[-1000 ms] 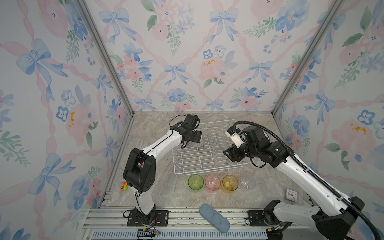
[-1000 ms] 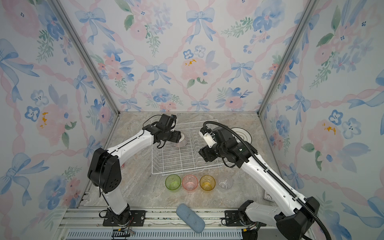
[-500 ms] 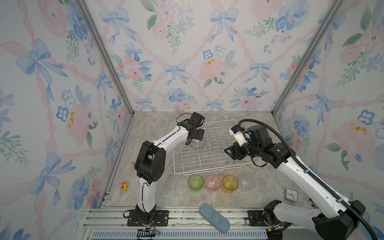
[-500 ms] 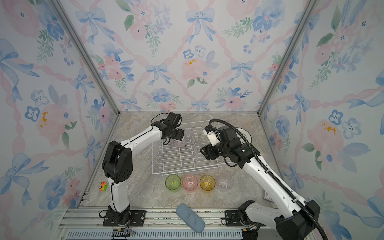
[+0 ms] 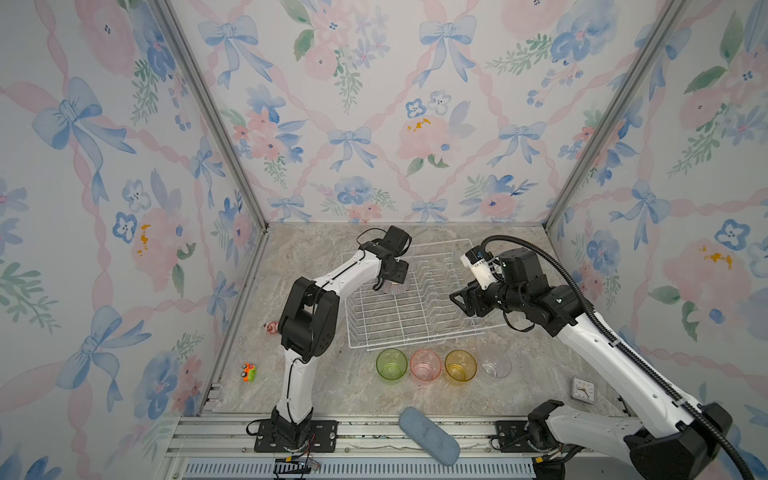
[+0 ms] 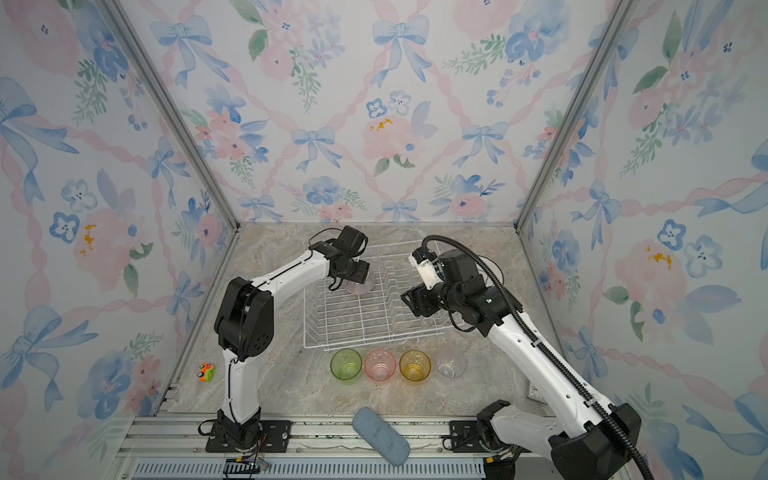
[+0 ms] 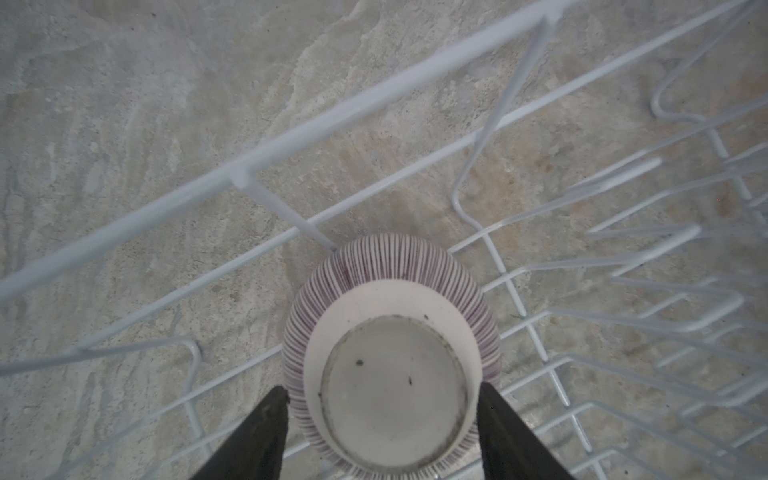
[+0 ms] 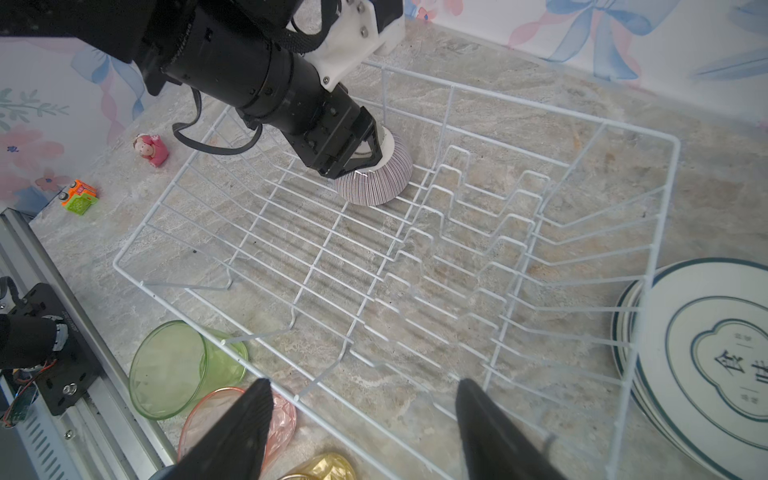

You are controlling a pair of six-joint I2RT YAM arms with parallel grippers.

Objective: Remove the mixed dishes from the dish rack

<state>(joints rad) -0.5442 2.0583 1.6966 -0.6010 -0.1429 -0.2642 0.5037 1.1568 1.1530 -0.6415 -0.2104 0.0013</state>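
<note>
Taking the dish rack's middle as the dial centre in both top views, you have:

- Blue pad [image 5: 429, 434]: 6 o'clock, nearest you, lying over the front rail.
- Tumblers, a row at 6 o'clock just outside the rack's near rim, mouths up: green tumbler [image 5: 391, 364], pink tumbler [image 5: 425, 365], yellow tumbler [image 5: 460, 365], clear tumbler [image 5: 496, 365].
- Dish rack [image 5: 415, 309]: white wire, its plate prongs on the 3 o'clock half holding nothing.
- Right gripper [image 5: 457, 302]: 3 o'clock, above the rack's right wall. Your jaws are spread and hold nothing.
- Striped bowl [image 7: 395, 270]: 11 o'clock, inside the rack, upside down on the flat half beside the prongs.
- Left gripper [image 7: 382, 388]: over the bowl's upturned base, one finger at each side of its wall, not yet grasping it.
- Stack of plates [image 8: 706, 357]: 2 o'clock, flat on the counter outside the rack.
</note>
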